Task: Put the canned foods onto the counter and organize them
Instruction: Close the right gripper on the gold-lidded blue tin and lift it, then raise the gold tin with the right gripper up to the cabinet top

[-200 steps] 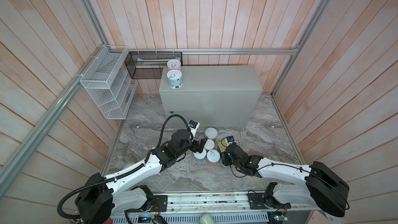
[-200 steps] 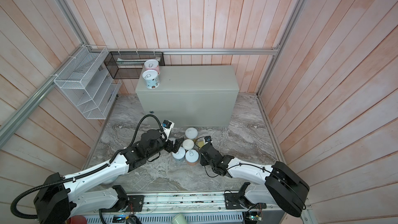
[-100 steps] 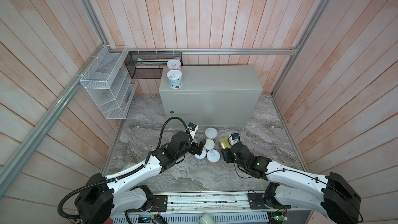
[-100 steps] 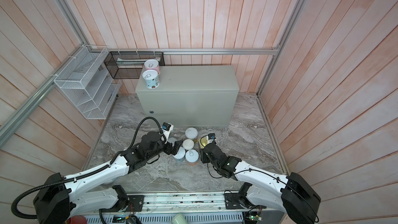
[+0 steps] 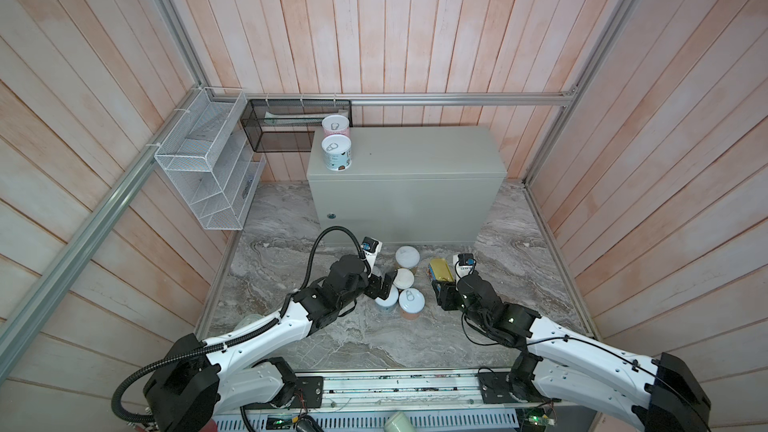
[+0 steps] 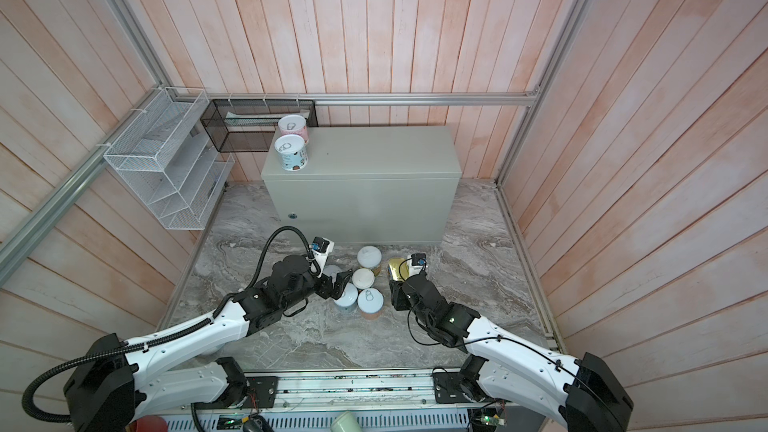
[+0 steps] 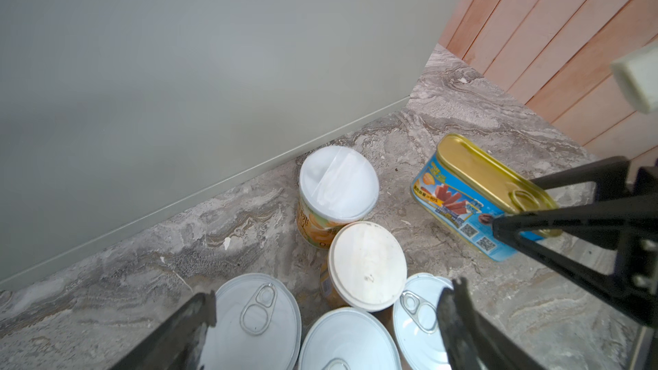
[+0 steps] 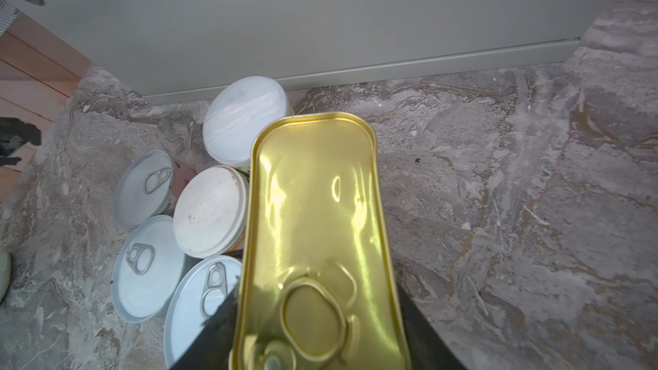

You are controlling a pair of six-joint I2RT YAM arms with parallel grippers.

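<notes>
the right fingers (image 8: 423, 336) are closed on the gold rectangular tin (image 8: 313, 226), clamped across its pull-tab end with one finger on each long side. in both top views the tin is found just right of centre in the lower half of the frame, beside the cluster of round cans. whether it is lifted clear of the marble tabletop (image 5: 395, 338) cannot be told.

the left fingers (image 7: 459, 315) are spread wide and nothing is gripped by them. they are held low over the three silver-lidded cans (image 8: 142, 265), and in the left wrist view one lid is framed between them at the lower edge. these three cans are packed closely together, around the centre of the lower half in both top views. a cream-lidded can (image 5: 403, 278) is set against them. a white-lidded can (image 5: 406, 256) is placed behind it, just in front of the foot of the grey-green cabinet (image 5: 415, 160).

on the cabinet's flat top, at its upper left corner, a pink-labelled can (image 5: 333, 126) and a blue-and-white can (image 5: 336, 151) are stood upright, one just behind the other.

a white wire rack (image 5: 203, 172) is fixed to the wall at the left of the frame, and a black mesh basket (image 5: 291, 130) is hung beside the cabinet's upper left corner.
</notes>
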